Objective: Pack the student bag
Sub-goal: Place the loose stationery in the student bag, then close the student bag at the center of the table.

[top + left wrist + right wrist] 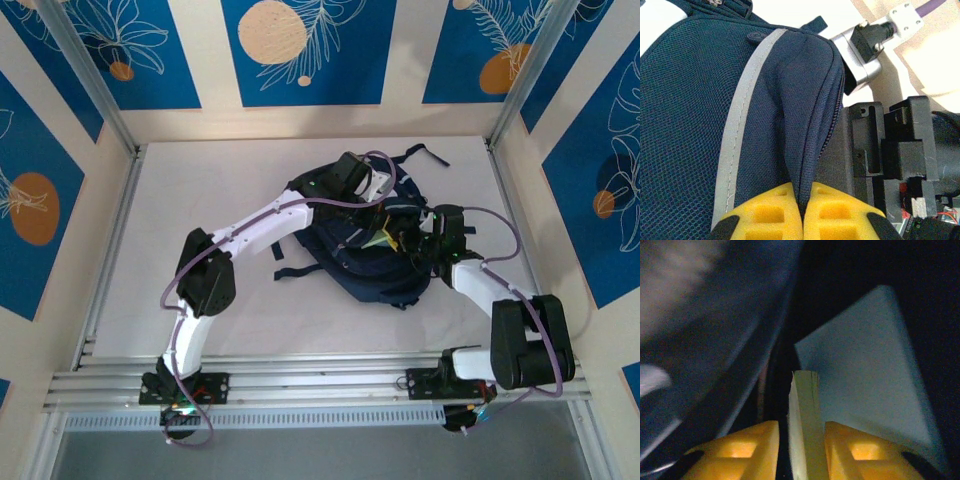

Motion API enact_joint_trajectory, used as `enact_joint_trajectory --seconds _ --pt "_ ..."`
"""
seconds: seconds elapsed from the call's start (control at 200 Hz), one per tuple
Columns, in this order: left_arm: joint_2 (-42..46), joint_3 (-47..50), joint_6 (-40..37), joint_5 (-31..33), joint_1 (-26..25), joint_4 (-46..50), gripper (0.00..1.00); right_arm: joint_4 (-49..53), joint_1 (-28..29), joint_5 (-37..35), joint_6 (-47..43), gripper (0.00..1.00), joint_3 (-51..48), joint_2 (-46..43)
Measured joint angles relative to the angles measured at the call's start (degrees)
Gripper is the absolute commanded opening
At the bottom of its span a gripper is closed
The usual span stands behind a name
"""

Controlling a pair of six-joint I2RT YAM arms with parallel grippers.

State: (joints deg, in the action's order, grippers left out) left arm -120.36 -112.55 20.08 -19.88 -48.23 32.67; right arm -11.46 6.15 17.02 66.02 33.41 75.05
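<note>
Two claws on one student bag (365, 275), lying about mid-surface (200, 190). Nearest, right claw (801, 424) deep in the bag's dark opening: pads narrowly apart around a thin pale slab (805, 400), one pad against it, the other just clear, so hardly a firm hold. Beyond the slab, a pale flat sheet (865, 365) leaning inside. Farther off, left claw (802, 195) clamped tight on a fold of navy cloth beside the zip (836, 107), holding the opening up.

Risks, as a judgement:
- Slab tipping or catching on the sheet rather than dropping flat, given so loose a hold.
- Opening sagging shut over the right claw, should the cloth slip from the pinch.
- Bag dragged across the surface on any snagged withdrawal.
</note>
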Motion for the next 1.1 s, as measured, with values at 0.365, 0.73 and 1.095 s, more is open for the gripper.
enact_joint_trajectory --seconds 0.365,0.73,1.095 --pt "0.33 0.87 0.87 -0.02 0.24 -0.85 0.09 21.42 -8.35 -7.21 -11.63 0.69 0.35 -15.32" --pt "14.12 19.41 4.61 0.83 4.70 -9.73 0.67 26.99 -10.54 -6.93 -18.12 0.84 -0.66 -17.88" --pt "19.26 43.67 16.96 -0.15 16.52 -25.00 0.60 25.05 -10.51 -6.32 -18.23 0.83 -3.58 -14.93"
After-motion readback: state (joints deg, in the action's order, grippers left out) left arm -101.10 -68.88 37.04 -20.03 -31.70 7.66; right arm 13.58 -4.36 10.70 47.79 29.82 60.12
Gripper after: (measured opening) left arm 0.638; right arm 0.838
